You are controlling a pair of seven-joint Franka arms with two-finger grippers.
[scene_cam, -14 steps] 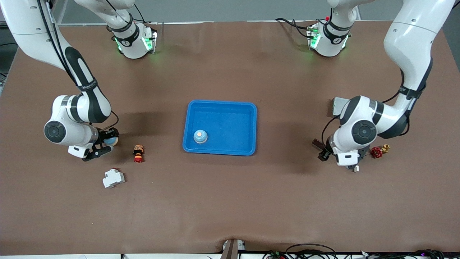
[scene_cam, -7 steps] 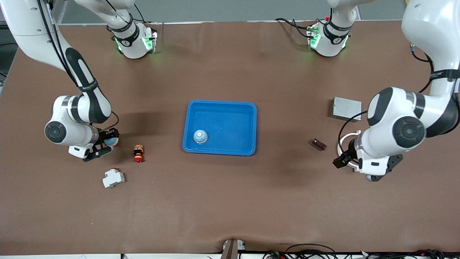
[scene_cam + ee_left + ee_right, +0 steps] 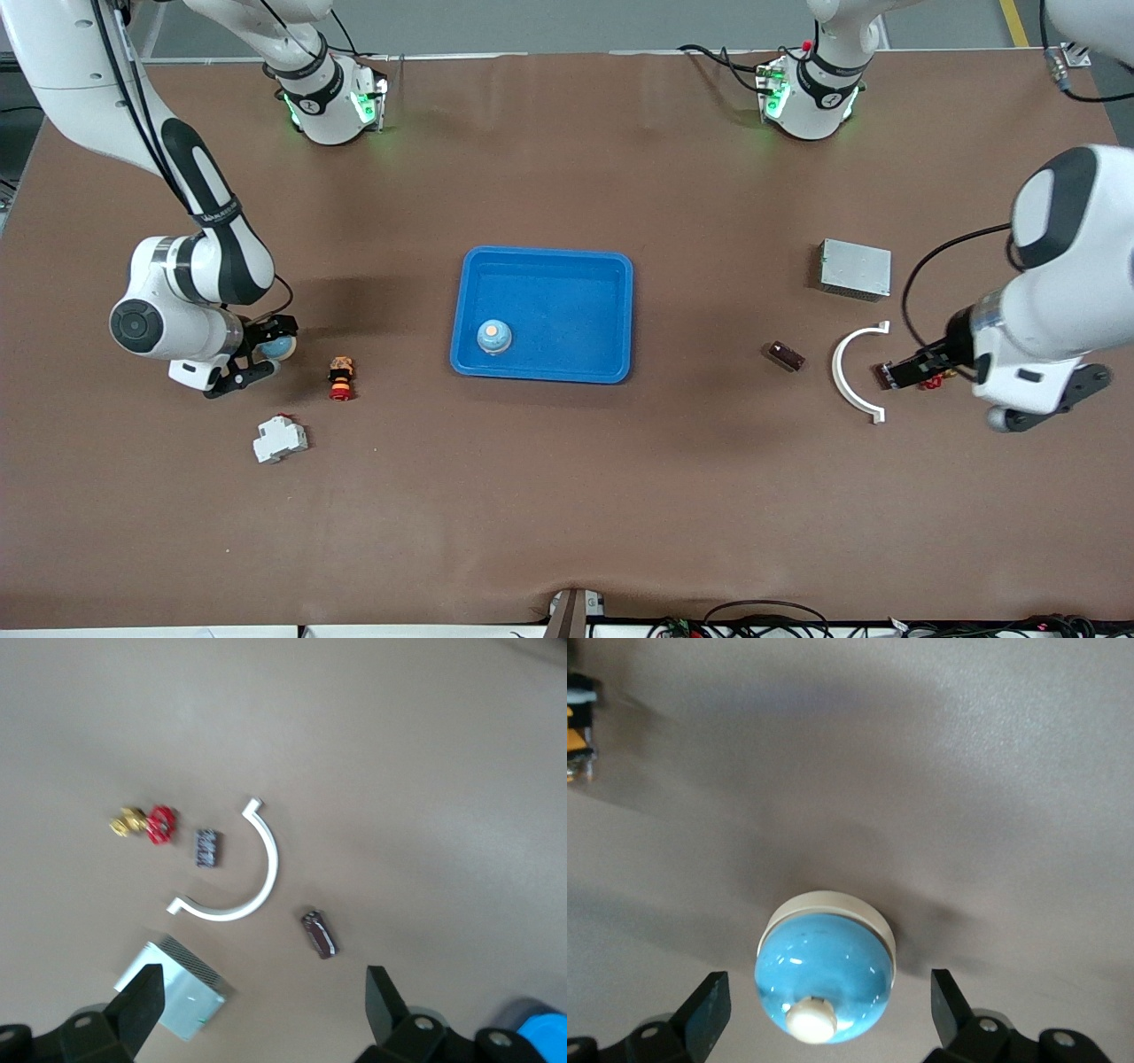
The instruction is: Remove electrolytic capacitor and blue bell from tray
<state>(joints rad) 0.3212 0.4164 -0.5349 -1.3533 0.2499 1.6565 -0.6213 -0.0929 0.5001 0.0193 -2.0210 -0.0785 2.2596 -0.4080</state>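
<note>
Front view: I see the small brown rectangular capacitor [image 3: 786, 355] flat on the brown table [image 3: 567, 496], between the blue plastic tray [image 3: 542, 266] and white curved bracket [image 3: 852, 372], long axis diagonal; left gripper [image 3: 899, 373] has swung away from it toward the table's end since 1.0 s ago. Left wrist: fingers [image 3: 142, 1005] spread, empty. Right wrist: right gripper [image 3: 824, 1010] open astride the upright blue dome bell [image 3: 824, 973], button up, unmoved.
</note>
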